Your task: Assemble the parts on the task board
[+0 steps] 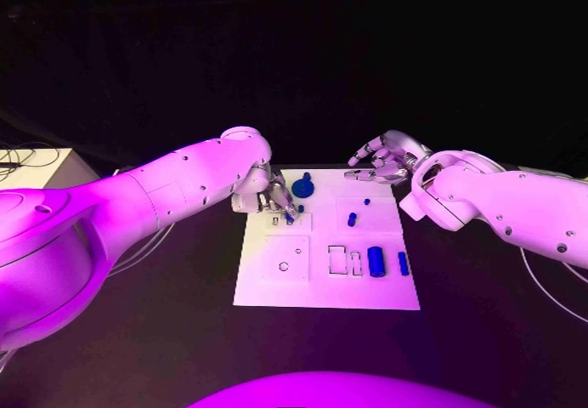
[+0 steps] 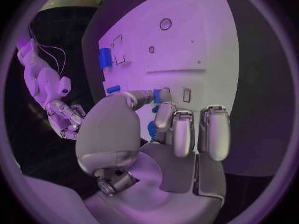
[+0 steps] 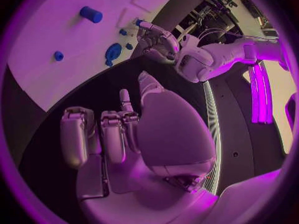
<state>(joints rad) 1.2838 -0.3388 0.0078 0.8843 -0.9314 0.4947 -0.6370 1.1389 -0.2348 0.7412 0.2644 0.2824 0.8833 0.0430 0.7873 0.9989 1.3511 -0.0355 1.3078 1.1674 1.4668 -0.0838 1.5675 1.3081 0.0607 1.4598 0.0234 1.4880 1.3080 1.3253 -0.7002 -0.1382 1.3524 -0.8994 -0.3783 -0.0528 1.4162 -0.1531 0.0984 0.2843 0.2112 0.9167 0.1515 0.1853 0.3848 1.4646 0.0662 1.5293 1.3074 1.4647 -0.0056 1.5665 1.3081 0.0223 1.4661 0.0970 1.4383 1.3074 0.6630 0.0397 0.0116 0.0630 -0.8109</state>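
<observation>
The white task board [image 1: 321, 289] lies mid-table. My left hand [image 1: 272, 197] hovers over its far left corner and pinches a small blue part [image 2: 163, 94] between thumb and a finger, just above the board's recesses [image 2: 186, 94]. My right hand [image 1: 382, 161] hangs above the board's far right edge, fingers loosely bent and apart, holding nothing. On the board lie a round blue part with a knob [image 1: 302, 185], a small blue peg [image 1: 352, 219], a tiny blue piece [image 1: 366, 201], a thick blue cylinder [image 1: 376, 261] and a slim blue bar [image 1: 404, 263].
A pale box [image 1: 43, 168] stands at the table's far left with cables beside it. Black tabletop [image 1: 490, 323] surrounds the board. Several cut-out slots [image 1: 337, 259] and a round hole [image 1: 283, 266] mark the board's near half.
</observation>
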